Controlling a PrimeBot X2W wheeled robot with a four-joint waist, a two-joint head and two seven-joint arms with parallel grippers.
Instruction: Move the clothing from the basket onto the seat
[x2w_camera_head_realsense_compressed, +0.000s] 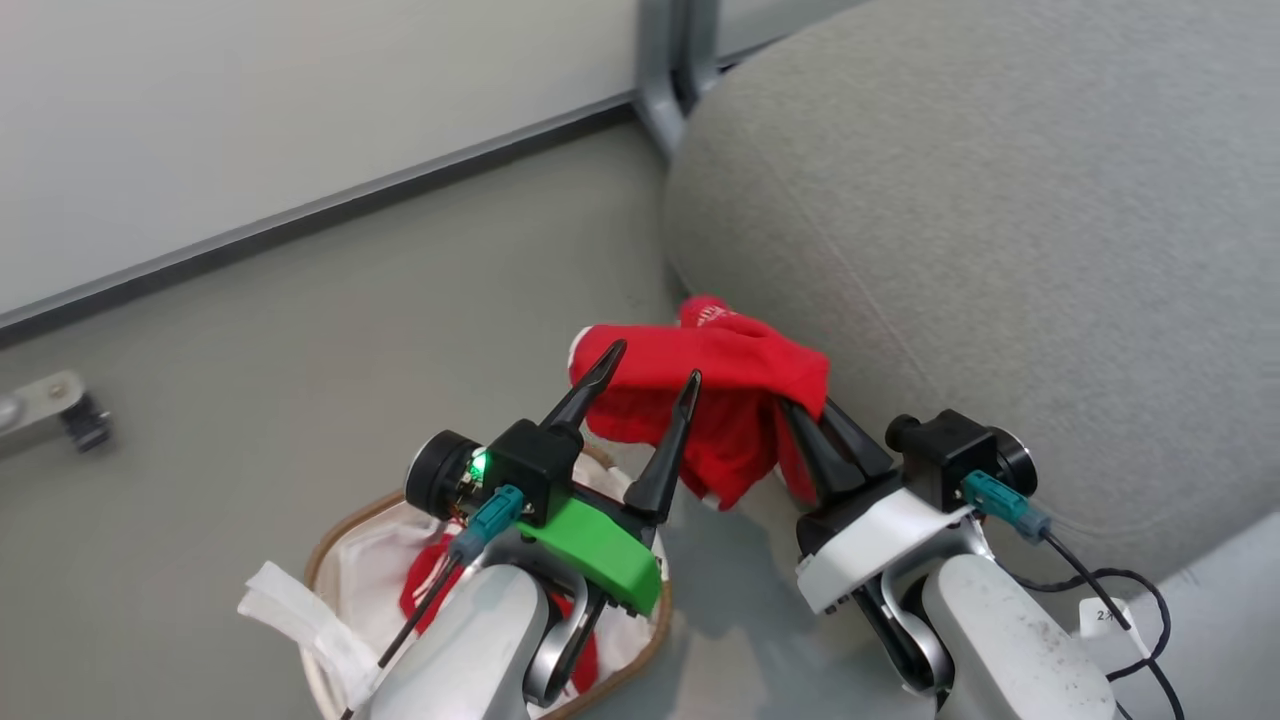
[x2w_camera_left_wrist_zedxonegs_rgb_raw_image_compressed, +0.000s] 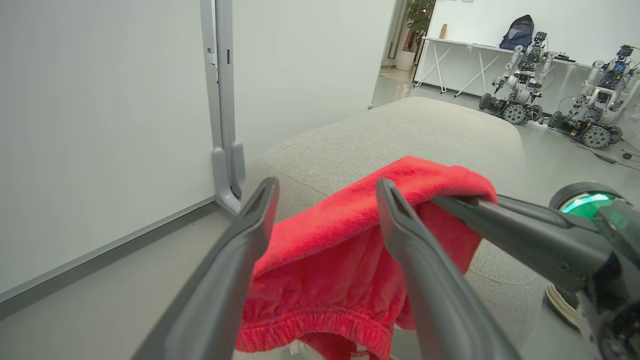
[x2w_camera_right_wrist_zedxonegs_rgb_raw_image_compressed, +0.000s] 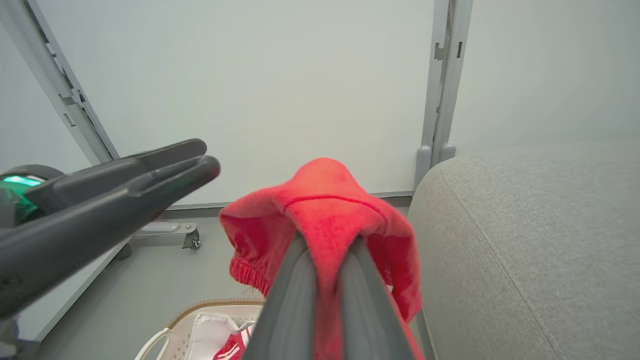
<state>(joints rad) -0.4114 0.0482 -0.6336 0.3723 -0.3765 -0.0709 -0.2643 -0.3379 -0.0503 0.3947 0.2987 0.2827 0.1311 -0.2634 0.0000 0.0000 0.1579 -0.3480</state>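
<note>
Pinches a red garment (x2w_camera_head_realsense_compressed: 720, 360) in the right gripper (x2w_camera_head_realsense_compressed: 808, 412), in the air just beside the seat (x2w_camera_head_realsense_compressed: 1000, 250). Spreads the left gripper (x2w_camera_head_realsense_compressed: 655, 362) wide near it. Below: basket (x2w_camera_head_realsense_compressed: 330, 530) with more red clothing (x2w_camera_head_realsense_compressed: 425, 585), grey floor (x2w_camera_head_realsense_compressed: 300, 350), white wall (x2w_camera_head_realsense_compressed: 250, 100) beyond.

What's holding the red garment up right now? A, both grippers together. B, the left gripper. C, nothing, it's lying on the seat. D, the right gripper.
D: the right gripper is shut on the red garment, which hangs from it, while the left gripper has its fingers spread apart.
</note>
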